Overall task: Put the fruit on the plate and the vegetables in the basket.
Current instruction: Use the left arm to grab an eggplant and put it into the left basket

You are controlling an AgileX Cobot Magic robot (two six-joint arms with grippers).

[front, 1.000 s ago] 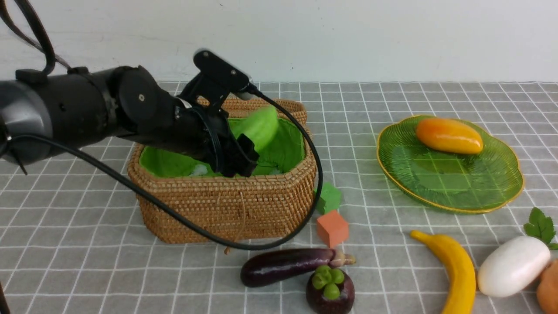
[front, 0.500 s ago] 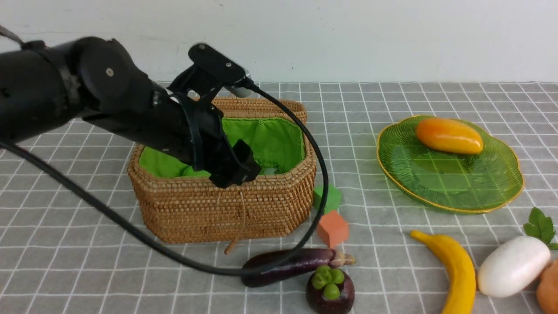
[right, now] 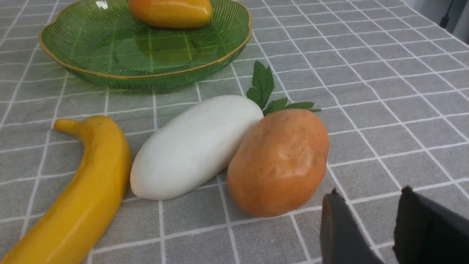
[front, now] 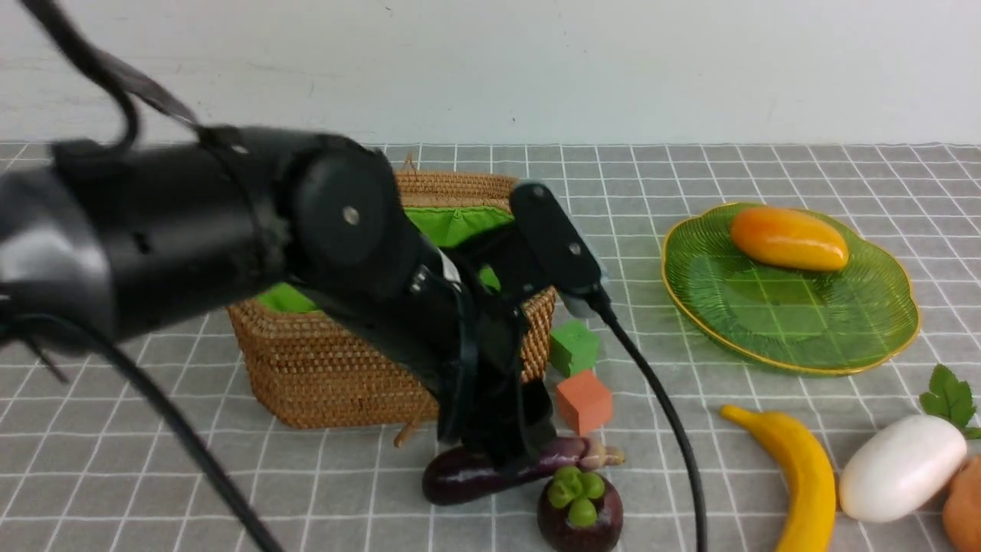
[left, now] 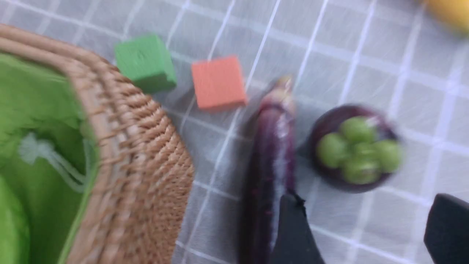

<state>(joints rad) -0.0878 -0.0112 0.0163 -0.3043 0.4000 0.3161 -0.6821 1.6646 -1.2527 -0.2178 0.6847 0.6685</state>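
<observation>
My left gripper is open and empty, low over the dark purple eggplant, with one finger over it. The mangosteen lies beside it. The wicker basket stands behind; my arm hides most of its inside and the gourd. The mango lies on the green plate. The banana, white radish and potato lie front right. My right gripper is open and empty beside the potato.
A green cube and an orange cube sit between the basket and the eggplant. The left arm's cable hangs over the cloth to the right of the cubes. A white wall stands behind the table.
The left gripper held the green gourd over the basket, let it go inside, then swung forward and right, to above the eggplant. The other things have not moved.
</observation>
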